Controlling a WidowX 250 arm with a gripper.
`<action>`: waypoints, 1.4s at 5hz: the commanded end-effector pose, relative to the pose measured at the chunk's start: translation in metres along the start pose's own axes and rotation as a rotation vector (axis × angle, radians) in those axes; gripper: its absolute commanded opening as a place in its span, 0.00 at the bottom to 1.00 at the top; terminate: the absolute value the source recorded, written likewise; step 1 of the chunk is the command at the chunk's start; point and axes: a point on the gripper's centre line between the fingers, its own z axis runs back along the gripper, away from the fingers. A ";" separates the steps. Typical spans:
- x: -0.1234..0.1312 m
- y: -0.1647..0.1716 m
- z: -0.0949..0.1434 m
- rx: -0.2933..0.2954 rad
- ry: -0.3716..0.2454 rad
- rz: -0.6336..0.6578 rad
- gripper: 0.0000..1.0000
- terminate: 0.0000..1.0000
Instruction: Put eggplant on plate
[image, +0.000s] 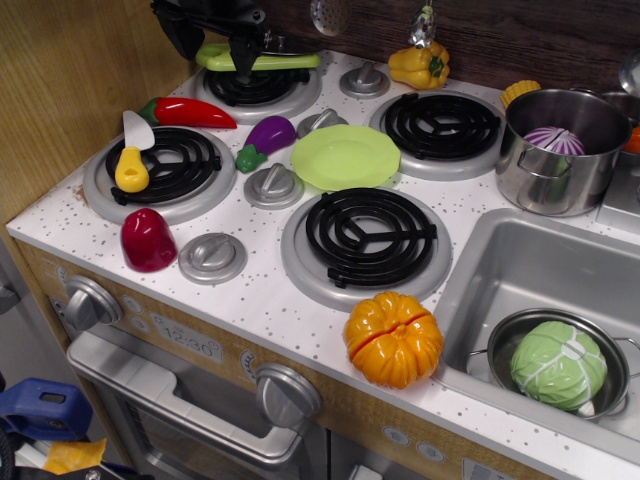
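The purple eggplant with its green stem cap lies on the white stove top, between the left burners, just left of the plate. The lime-green plate sits flat in the middle of the stove, bare. My black gripper hangs at the back left over the far left burner, above a long green utensil. It is well behind the eggplant. Its fingers are dark and spread wide apart.
A red chili, a yellow-handled knife and a dark red pepper lie at the left. An orange pumpkin sits at the front. A steel pot stands at right, a sink holding a cabbage, a yellow pepper at back.
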 end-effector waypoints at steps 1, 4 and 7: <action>0.000 0.000 0.000 0.000 0.000 0.000 1.00 0.00; 0.012 -0.022 -0.034 -0.096 0.008 -0.082 1.00 0.00; 0.011 -0.034 -0.064 -0.136 -0.017 -0.127 1.00 0.00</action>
